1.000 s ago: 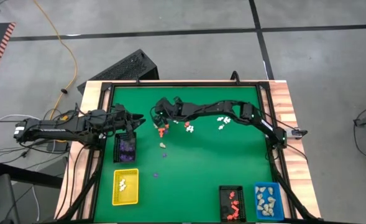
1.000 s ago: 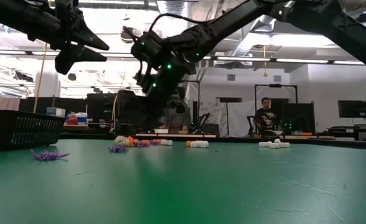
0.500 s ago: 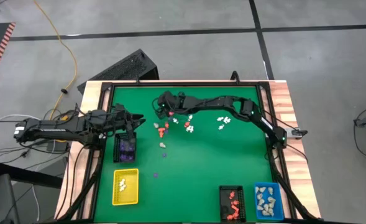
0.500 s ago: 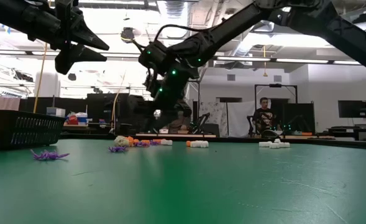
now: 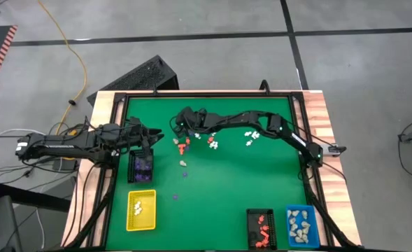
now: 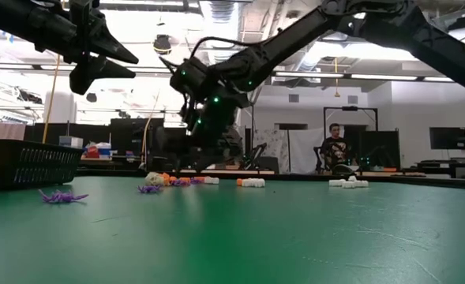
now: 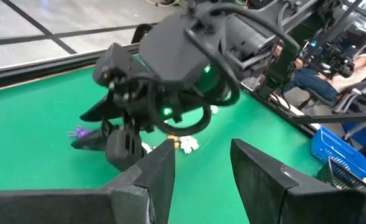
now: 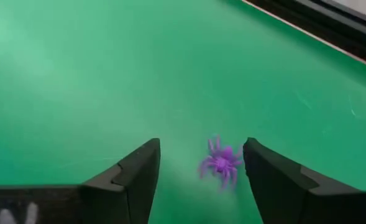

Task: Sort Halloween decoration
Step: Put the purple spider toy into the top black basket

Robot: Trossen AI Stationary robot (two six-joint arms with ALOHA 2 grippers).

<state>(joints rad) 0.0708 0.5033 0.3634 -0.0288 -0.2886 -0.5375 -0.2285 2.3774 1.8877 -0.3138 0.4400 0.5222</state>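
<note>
The Halloween decoration lies loose on the green mat: orange-red figurines (image 5: pixel 183 145), white ones (image 5: pixel 250 135) and small purple ones (image 5: pixel 185 163). My right gripper (image 5: pixel 178 126) reaches to the far left-middle of the mat and stands open, low over it. In the right wrist view a purple spider (image 8: pixel 221 162) lies on the mat between its two fingers (image 8: pixel 201 146), nearer one of them and apart from both. My left gripper (image 5: pixel 155 137) hangs open and empty (image 7: pixel 201 152) above the black tray of purple figurines (image 5: pixel 141 166).
A yellow tray (image 5: pixel 140 210) with white pieces sits at the near left. A black tray (image 5: pixel 261 229) with red pieces and a blue tray (image 5: pixel 301 226) with cream pieces sit at the near right. A raised black frame (image 5: pixel 294 112) edges the mat. A person (image 6: pixel 336 146) sits in the room behind.
My right gripper has swung a little toward the far edge and back, and has sunk toward the mat over the purple spider. Its fingers have spread apart. My left gripper has kept still.
</note>
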